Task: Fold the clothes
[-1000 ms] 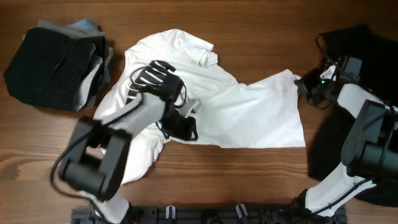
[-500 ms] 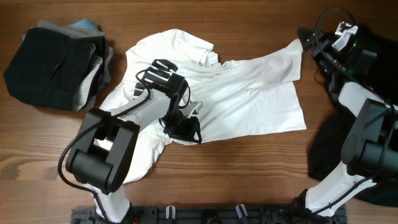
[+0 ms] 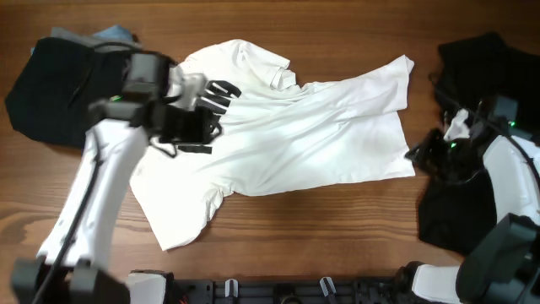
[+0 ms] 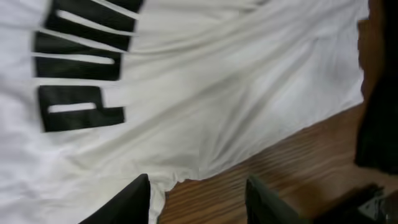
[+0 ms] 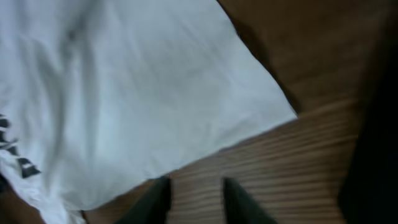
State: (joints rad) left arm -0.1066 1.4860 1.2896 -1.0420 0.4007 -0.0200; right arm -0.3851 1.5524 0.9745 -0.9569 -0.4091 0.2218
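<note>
The white T-shirt lies spread across the middle of the wooden table, with part of its black PUMA lettering showing beside my left arm. My left gripper hovers over the shirt's left part, open and empty. In the left wrist view the lettering and the shirt's lower edge sit ahead of the open fingers. My right gripper is open and empty just right of the shirt's lower right corner, with its fingers over bare wood. The large black garment lies at the right.
A stack of folded dark and grey clothes sits at the far left. The black garment also reaches the table's far right corner and shows at the right edge of the right wrist view. Bare wood runs along the front.
My right gripper pulled the shirt's right hem outward, let it go and came back toward the front. My left gripper lifted off the shirt's middle and moved left. The shirt now lies flatter.
</note>
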